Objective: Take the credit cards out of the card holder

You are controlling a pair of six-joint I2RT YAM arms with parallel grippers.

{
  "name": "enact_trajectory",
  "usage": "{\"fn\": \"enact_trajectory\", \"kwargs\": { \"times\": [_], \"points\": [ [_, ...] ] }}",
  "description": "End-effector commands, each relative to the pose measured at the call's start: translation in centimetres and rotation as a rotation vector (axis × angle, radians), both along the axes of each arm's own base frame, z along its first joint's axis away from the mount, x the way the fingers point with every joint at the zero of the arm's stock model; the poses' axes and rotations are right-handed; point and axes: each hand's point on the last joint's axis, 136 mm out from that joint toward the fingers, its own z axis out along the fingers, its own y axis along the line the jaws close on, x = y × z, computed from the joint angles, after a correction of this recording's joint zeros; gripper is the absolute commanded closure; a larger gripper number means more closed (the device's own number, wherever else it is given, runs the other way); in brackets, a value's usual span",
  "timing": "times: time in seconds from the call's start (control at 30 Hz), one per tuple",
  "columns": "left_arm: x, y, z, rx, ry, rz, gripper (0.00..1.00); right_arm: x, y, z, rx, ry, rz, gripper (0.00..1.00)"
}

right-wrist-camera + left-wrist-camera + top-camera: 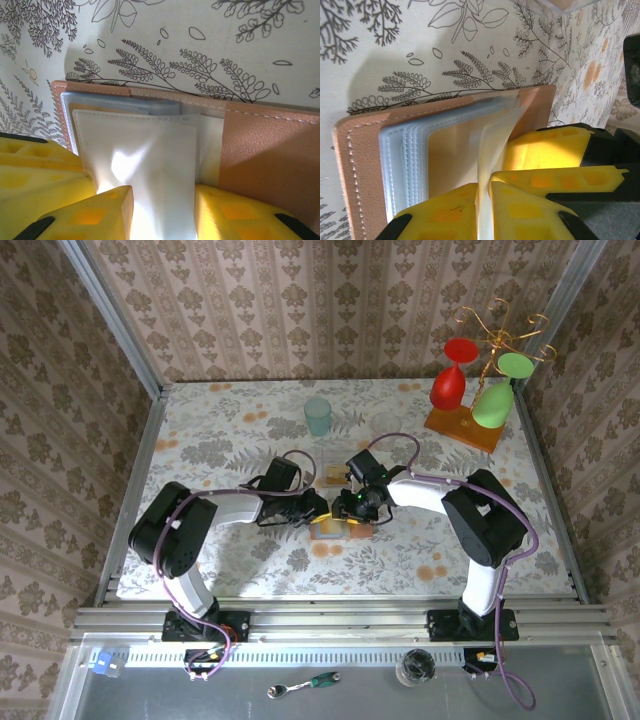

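The card holder (355, 165) lies open on the table with its tan leather cover (265, 155) down and its clear plastic sleeves fanned up. My left gripper (484, 185) is shut on one clear sleeve (496, 135), pinching it edge-on. My right gripper (164, 200) is partly closed, and a lifted sleeve (145, 155) fills the gap between its fingers. A tan shape with a rounded corner (452, 155) shows through the sleeves; I cannot tell if it is a credit card. From above, both grippers (318, 512) (347, 510) meet over the holder (328, 532).
A small tan rectangle (333, 476) lies on the table just behind the grippers. Further back stands a teal cup (317, 416). A wooden rack base (462, 428) with a red and a green glass hanging on it stands at the back right.
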Motion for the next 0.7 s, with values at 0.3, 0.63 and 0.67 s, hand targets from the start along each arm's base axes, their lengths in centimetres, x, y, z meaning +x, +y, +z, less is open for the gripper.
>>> {"fn": "enact_trajectory", "kwargs": {
  "times": [0.3, 0.63, 0.67],
  "points": [
    [0.1, -0.5, 1.6, -0.014, -0.03, -0.013, 0.89, -0.3, -0.4, 2.0, 0.019, -0.047, -0.01, 0.6],
    [-0.2, -1.7, 3.7, 0.018, -0.071, -0.087, 0.84, 1.0, -3.1, 4.9, -0.007, -0.158, -0.084, 0.59],
    [-0.1, -2.0, 3.8, 0.021, -0.074, -0.096, 0.82, 1.1, -3.6, 5.2, -0.011, -0.166, -0.095, 0.59]
  ]
}}
